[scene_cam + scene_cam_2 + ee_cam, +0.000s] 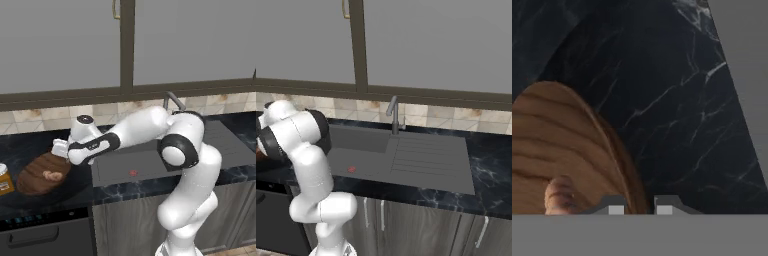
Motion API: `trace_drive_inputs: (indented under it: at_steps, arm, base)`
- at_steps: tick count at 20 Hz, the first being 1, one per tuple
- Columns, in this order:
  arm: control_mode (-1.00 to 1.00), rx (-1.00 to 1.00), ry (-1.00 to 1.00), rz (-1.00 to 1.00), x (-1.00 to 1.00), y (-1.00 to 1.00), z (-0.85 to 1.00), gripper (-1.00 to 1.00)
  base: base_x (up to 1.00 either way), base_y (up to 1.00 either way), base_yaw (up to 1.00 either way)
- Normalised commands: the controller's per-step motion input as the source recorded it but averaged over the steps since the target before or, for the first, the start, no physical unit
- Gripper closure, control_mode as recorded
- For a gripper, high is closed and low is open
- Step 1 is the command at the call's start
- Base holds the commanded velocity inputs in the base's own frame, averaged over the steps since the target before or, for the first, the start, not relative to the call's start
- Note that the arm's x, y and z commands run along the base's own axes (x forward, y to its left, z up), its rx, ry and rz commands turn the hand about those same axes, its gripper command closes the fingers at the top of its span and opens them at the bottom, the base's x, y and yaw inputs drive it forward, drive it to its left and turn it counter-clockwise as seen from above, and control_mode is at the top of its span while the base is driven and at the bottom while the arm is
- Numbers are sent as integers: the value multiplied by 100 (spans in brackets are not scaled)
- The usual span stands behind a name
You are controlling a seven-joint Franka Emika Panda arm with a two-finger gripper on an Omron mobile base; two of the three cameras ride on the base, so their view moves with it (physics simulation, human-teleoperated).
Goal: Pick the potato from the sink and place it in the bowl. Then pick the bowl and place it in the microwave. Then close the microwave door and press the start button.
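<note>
The black marbled table (45,200) carries the brown wooden bowl (35,175) at left of the left base view, the tan potato (52,175) already inside. The pincer (639,209) straddles the bowl's rim, fingers narrowing but not clearly clamped; I'd seat them squarely before lifting level.

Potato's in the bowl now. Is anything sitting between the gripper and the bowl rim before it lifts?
Nothing visible. In the hand view the gripper straddles the bowl rim, one fingertip either side, with bare countertop outside. The potato lies inside the bowl, clear of the rim.
</note>
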Motion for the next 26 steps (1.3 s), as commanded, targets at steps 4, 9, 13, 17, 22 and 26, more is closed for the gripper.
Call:
trace_drive_inputs:
  at_steps: [4,9,13,17,22,26]
  arm:
    - [-100,18,-2,-17,-44,-78,100,100]
    - [-100,15,-6,-15,-57,-84,100,100]
    - [-100,9,-14,-10,-73,-64,100,100]
    - [-100,4,-12,-7,-54,-49,100,100]
    - [-100,3,-2,-5,-37,-50,100,100]
    - [-100,1,0,-18,-40,-67,100,100]
  base:
    - [0,0,0]
    - [0,0,0]
    - [0,0,0]
    - [0,0,0]
    - [0,0,0]
    - [0,0,0]
